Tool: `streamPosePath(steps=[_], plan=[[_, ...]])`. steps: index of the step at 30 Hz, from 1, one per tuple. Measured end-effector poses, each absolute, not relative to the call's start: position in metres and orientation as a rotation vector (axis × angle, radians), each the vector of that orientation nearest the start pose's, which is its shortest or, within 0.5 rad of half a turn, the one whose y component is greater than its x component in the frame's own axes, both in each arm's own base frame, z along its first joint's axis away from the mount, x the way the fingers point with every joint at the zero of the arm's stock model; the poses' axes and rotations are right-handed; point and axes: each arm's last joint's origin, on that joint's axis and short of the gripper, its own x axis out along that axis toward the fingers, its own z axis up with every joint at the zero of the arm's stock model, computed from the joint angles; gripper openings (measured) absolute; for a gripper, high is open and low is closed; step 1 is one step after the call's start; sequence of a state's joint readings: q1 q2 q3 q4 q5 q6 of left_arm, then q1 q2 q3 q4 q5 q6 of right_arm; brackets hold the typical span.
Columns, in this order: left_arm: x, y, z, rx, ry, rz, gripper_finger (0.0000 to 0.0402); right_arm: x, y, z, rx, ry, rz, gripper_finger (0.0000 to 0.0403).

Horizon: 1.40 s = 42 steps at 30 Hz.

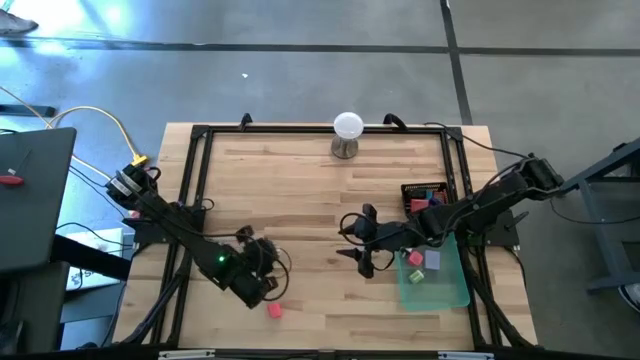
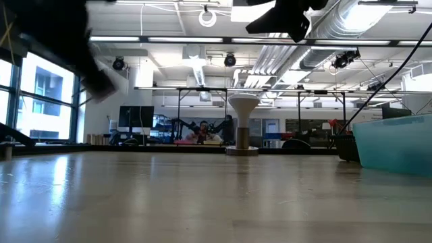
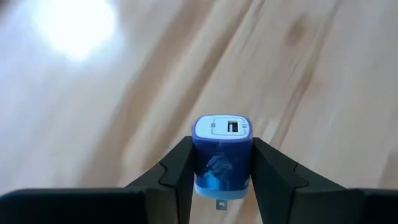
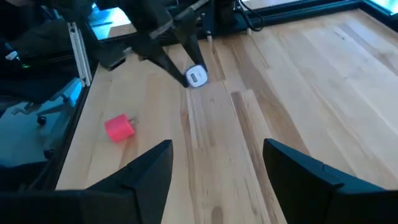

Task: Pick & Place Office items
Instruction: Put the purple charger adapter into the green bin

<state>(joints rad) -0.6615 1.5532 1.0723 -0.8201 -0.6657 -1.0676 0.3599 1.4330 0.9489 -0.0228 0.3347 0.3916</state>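
Bright overhead light glares on the blurred table (image 3: 74, 25).

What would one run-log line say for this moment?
left gripper: shut on blue USB charger | right gripper: open, empty | pink block: on table

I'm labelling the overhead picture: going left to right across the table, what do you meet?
Left gripper clamping a small blue charger block → pink block on the wood → white ball on a metal stand → open right gripper → translucent green tray.
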Motion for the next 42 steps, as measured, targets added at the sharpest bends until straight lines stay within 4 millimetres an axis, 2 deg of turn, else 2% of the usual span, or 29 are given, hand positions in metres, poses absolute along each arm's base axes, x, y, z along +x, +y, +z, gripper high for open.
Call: streamPosePath(steps=[6, 11, 16, 19, 28, 42], plan=[[0.257, -0.173, 0.246, 0.039, 0.578, 0.440, 0.0115, 0.296, 0.101, 0.259, 0.168, 0.458, -0.054, 0.0238], [0.272, -0.182, 0.269, 0.156, 0.409, 0.404, 0.0115, 0.308, 0.109, 0.244, 0.084, 0.466, -0.002, 0.0238], [0.282, -0.190, 0.287, 0.205, 0.284, 0.348, 0.0115, 0.323, 0.122, 0.230, -0.076, 0.382, 0.062, 0.0238], [0.283, -0.192, 0.293, 0.228, 0.244, 0.332, 0.0115, 0.327, 0.130, 0.228, -0.156, 0.325, 0.050, 0.0238], [0.286, -0.193, 0.298, 0.218, 0.214, 0.282, 0.0115, 0.327, 0.143, 0.244, -0.250, 0.149, 0.030, 0.0238], [0.302, -0.176, 0.304, 0.185, 0.180, 0.240, 0.0115, 0.328, 0.142, 0.249, -0.235, 0.098, 0.082, 0.0238]])
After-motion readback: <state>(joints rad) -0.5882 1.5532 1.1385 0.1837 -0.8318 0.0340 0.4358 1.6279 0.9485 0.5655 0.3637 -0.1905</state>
